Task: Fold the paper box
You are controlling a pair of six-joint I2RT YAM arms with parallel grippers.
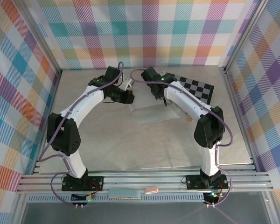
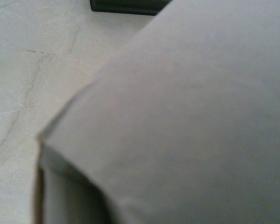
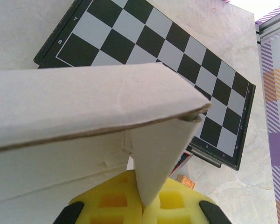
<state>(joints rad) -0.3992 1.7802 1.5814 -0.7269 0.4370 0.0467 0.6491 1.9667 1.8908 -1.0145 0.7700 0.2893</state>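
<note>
The white paper box [image 1: 151, 114] lies on the worktop [image 1: 107, 144], near the back and about in the middle. It sits between the tips of the two arms. Just behind it and to the right is a black-and-grey chequered board [image 1: 196, 87], which lies flat. In the right wrist view, the yellow right fingers [image 3: 91, 207] are pressed together on a thin flap of the box. The flap stands up between them, so they are holding the box by it. Another flap of the same box sticks out wide and flat above the fingers, and you can see its brown cut edge. A tiny orange block [image 3: 184, 180] sits on the worktop by the near edge of the board. In the top view, the left fingers [image 1: 126, 96] are at the left back corner of the box. They are not quite shut, but I cannot tell if they have the cardboard between them. In the left wrist view, the cardboard is very close and blurry. One folded corner points to the left, with the pale worktop behind it. Checked walls [image 1: 18, 84] in many colours stand around the worktop.
</note>
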